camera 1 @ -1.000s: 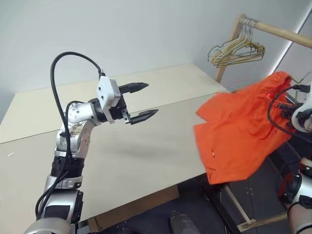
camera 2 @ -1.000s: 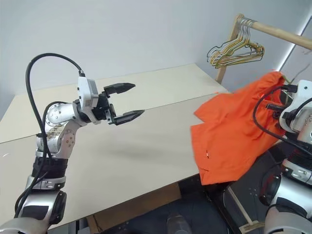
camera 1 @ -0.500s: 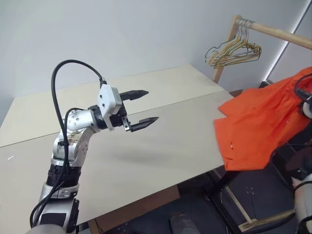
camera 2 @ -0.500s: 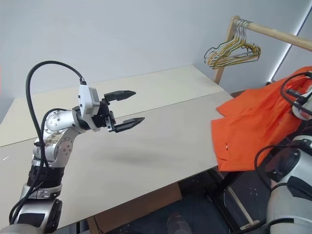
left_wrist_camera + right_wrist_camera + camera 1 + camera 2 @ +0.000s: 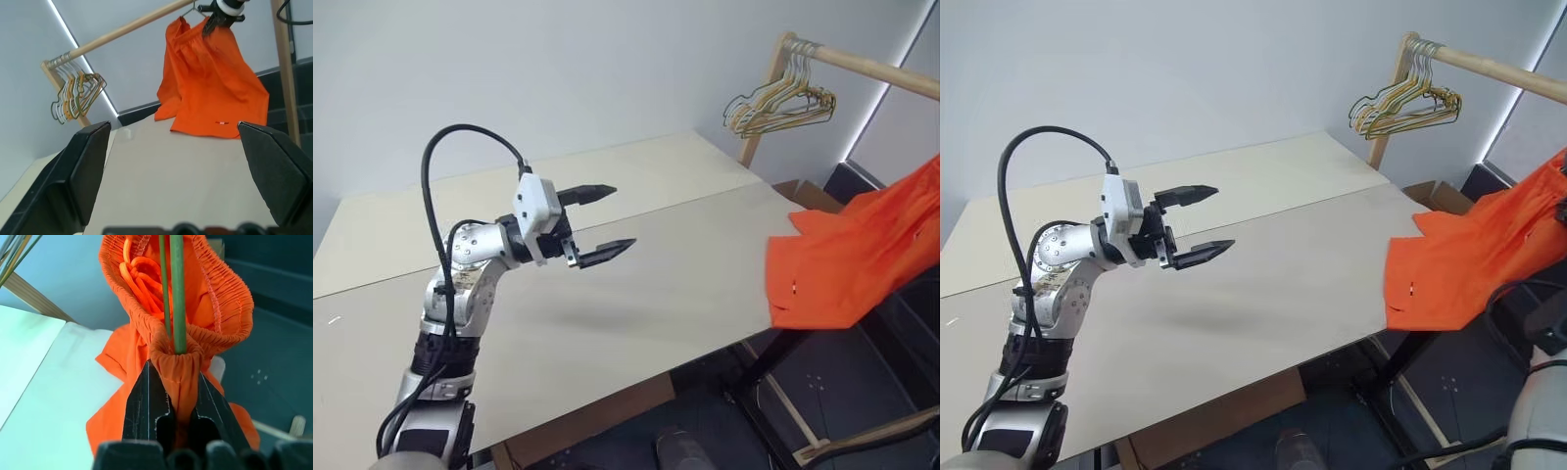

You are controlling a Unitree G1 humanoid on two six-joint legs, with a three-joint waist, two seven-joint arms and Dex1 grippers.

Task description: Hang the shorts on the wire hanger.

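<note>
Pinching the gathered waistband of the shorts (image 5: 205, 308) together with the wire hanger (image 5: 177, 293), the right gripper (image 5: 178, 406) holds them lifted off the table (image 5: 636, 294), leg hems trailing on its right edge. The left gripper (image 5: 602, 223) hovers over the table, its 2 fingers spread wide, empty.
</note>
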